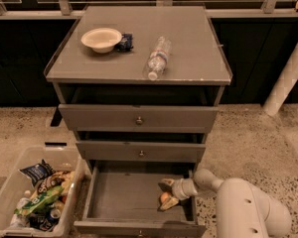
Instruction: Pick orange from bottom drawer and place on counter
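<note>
Orange [164, 198] lies low in the bottom drawer [120, 195], on the right side of the floor and toward the front, near the right wall. The drawer is pulled well out, with most of its grey floor bare to the left of the fruit. The gripper [163, 195] reaches in from the right, at the end of a pale arm [246, 209] that bends in from the lower right corner. Its two fingers are spread apart and straddle the orange: the darker one [166, 184] sits above and behind it, and the paler one [169, 204] is in front, right against the fruit. The orange is thus between the fingers, resting in the drawer.

Above, the middle drawer [140, 151] and top drawer [138, 118] are each slightly out. On the counter [193, 29] stand a white bowl [101, 38] at the left rear, a small dark packet [125, 42] touching its right side, and a clear water bottle [158, 58] lying on its side near the middle. A clear bin [1, 195] of snack packets sits on the floor to the left of the cabinet.
</note>
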You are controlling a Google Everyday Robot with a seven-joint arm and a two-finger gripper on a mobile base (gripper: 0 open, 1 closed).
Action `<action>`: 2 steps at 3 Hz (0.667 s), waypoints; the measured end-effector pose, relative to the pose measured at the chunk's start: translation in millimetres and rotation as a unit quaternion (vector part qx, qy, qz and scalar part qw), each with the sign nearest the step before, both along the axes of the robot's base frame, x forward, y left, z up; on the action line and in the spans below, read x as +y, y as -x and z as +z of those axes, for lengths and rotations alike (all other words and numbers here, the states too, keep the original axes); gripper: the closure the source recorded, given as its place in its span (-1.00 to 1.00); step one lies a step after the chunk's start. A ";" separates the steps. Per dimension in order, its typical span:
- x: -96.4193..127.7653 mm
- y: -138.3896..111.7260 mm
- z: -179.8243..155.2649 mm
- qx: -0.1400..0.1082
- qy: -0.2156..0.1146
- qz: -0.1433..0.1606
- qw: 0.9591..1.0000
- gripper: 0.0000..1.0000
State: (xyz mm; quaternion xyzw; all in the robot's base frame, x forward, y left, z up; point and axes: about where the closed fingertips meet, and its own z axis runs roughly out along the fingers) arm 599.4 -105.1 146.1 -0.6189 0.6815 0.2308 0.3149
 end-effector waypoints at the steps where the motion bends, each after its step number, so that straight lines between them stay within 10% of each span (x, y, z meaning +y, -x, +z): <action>1: 0.0 0.0 0.0 0.000 0.000 0.000 1.000 -1.00; 2: 0.1 0.0 0.0 0.000 0.000 0.000 1.000 -1.00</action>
